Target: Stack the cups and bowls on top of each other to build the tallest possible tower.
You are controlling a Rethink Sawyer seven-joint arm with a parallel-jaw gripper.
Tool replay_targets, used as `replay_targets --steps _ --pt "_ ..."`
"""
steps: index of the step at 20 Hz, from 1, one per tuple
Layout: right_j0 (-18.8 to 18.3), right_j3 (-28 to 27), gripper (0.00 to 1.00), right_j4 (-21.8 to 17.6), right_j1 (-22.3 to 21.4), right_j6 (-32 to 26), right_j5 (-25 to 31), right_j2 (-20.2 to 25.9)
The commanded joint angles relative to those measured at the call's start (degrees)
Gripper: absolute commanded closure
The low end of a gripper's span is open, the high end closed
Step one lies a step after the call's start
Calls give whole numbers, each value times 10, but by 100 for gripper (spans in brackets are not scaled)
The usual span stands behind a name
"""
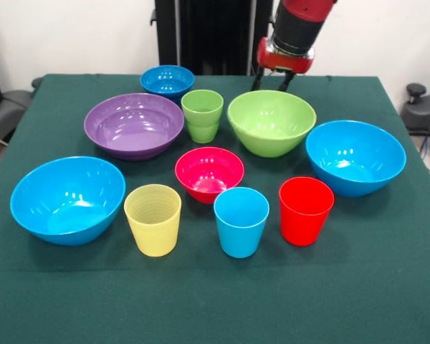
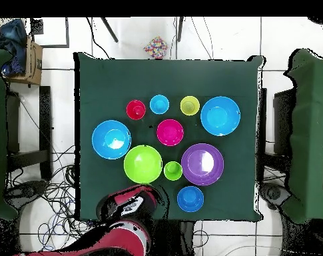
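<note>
red and black arm (image 1: 295,32) hangs upright behind the lime green bowl (image 1: 271,122), jaws fully open, grasping nothing.

A square table draped in dark green cloth (image 1: 50,301) is set on a floor of pale tiles (image 2: 277,40) with dark joints. A plain white wall (image 1: 72,36) is seen behind it. Black cables (image 2: 50,200) are strewn over the floor. Two more green-covered surfaces (image 2: 309,133) are placed on either side, and a cardboard box (image 2: 32,63) is seen in one corner.
</note>
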Motion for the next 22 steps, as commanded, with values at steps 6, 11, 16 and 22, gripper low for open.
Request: replay_targets --steps 6,11,16,22 --pt "-24 3 0 38 -100 53 80 53" --pt "40 12 0 72 -189 117 95 -27" --pt "14 17 0 135 -285 93 300 4" --pt "36 2 0 177 -320 114 333 -10"
